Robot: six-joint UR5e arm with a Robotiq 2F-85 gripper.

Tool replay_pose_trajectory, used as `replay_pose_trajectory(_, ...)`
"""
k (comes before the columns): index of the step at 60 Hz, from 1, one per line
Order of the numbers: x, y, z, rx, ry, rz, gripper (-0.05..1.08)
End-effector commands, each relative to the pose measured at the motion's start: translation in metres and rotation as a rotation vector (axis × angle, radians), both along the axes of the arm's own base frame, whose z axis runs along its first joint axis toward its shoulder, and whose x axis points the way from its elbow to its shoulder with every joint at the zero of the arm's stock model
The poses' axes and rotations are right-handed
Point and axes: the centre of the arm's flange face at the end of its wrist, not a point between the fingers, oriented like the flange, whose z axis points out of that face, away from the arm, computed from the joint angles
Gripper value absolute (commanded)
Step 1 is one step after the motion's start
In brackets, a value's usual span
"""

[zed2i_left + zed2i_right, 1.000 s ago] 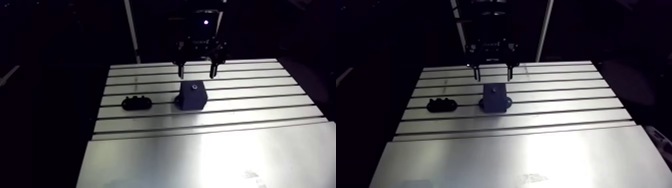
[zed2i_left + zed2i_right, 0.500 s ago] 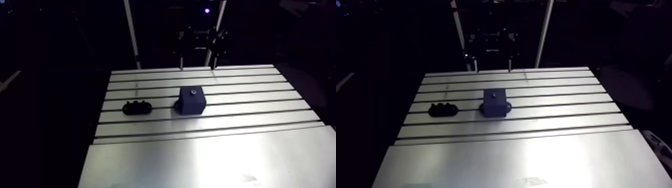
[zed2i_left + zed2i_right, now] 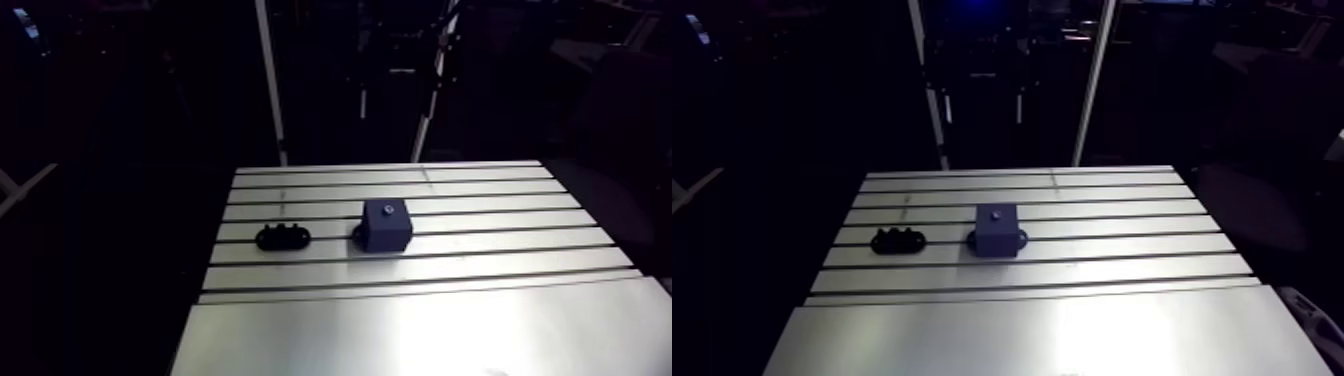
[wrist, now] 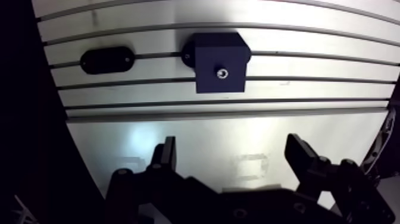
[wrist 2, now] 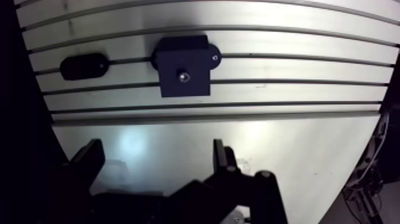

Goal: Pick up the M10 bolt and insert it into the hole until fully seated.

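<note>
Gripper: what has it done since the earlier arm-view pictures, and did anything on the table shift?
The gripper has risen straight up from just above the dark block and now hangs high over it, open and empty. It took hold of nothing. The arm view shifted as well, because the camera moved. The block, the bolt head in its top and the black oval piece stayed put on the table.

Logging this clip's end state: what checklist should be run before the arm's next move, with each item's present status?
1. Gripper open and empty: ok.
2. Gripper well clear above block: ok.
3. Bolt visible in block's top hole: ok.
4. Bolt fully seated: cannot tell.
5. Block upright on table: ok.
6. Holder apart from block: ok.
</note>
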Motion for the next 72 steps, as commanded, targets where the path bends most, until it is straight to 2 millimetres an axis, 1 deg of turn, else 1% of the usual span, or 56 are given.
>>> replay_pose_trajectory(1, 0.037, -0.029, 0.085, 0.003, 0.135, 0.044, 0.01)
replay_pose_trajectory(2, 0.037, -0.029, 0.085, 0.003, 0.135, 0.044, 0.01)
replay_pose_trajectory(3, 0.041, -0.03, 0.092, 0.004, 0.151, 0.045, 0.01)
replay_pose_trajectory(4, 0.041, -0.03, 0.092, 0.004, 0.151, 0.045, 0.01)
replay_pose_trajectory(6, 0.047, -0.03, 0.105, 0.008, 0.18, 0.045, 0.01)
replay_pose_trajectory(8, 0.049, -0.03, 0.109, 0.009, 0.189, 0.045, 0.01)
replay_pose_trajectory(14, 0.052, -0.031, 0.114, -0.002, 0.199, 0.041, 0.01)
replay_pose_trajectory(19, 0.052, -0.032, 0.115, -0.011, 0.202, 0.039, 0.01)
replay_pose_trajectory(25, 0.058, -0.033, 0.122, -0.014, 0.211, 0.04, 0.01)
replay_pose_trajectory(72, 0.057, -0.033, 0.11, -0.011, 0.191, 0.042, 0.01)
